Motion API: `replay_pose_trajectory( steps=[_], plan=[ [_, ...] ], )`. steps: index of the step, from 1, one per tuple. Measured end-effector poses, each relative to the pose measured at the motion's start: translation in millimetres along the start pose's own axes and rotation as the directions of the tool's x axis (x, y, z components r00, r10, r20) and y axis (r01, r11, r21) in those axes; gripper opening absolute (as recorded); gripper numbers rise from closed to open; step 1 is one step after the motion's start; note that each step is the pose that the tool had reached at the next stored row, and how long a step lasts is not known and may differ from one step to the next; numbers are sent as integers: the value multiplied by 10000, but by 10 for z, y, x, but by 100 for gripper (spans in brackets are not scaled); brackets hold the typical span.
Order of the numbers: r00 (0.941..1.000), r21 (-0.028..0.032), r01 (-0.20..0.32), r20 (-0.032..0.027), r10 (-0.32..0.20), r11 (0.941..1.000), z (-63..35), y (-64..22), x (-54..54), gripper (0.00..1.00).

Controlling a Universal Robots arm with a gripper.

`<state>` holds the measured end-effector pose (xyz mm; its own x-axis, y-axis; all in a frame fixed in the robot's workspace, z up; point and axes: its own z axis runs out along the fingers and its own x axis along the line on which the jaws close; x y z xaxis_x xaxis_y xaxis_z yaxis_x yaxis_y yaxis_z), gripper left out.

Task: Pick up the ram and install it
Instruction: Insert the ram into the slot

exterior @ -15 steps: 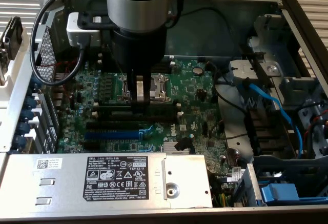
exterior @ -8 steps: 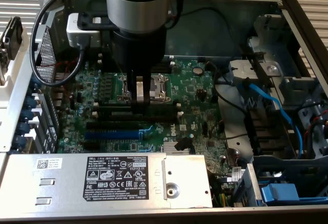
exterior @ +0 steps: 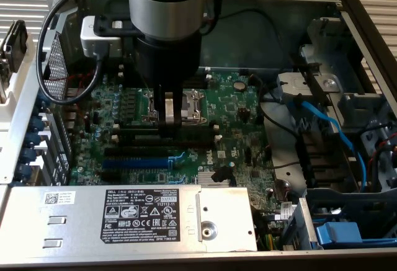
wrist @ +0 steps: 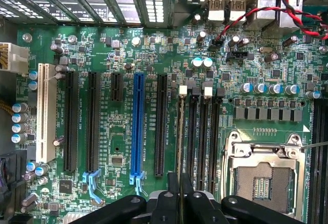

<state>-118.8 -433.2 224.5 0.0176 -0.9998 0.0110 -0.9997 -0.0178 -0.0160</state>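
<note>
1. Ram: thin green stick seen edge-on, pinched between closed fingers of gripper, lined up along the memory slot nearest the blue one; seated or not, cannot tell.
2. Likely light, stiff, fragile; best gripped mid-length on flat faces, pressed straight down.
3. Around it: green motherboard inside an open computer case.

Claw base cut off by frame edge; ram seen edge-on, chips unreadable
</note>
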Motion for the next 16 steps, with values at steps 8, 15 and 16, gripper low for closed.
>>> replay_pose_trajectory(
  steps=[8, 15, 16],
  plan=[
    [10000, 0, 0, 0, 0, 10000, 0, 0, 0, 21],
    [10000, 0, -1, -2, 1, 10000, -39, -1, 1, 21],
    [10000, 1, -1, 0, 1, 10000, -61, -1, 1, 21]
  ],
)
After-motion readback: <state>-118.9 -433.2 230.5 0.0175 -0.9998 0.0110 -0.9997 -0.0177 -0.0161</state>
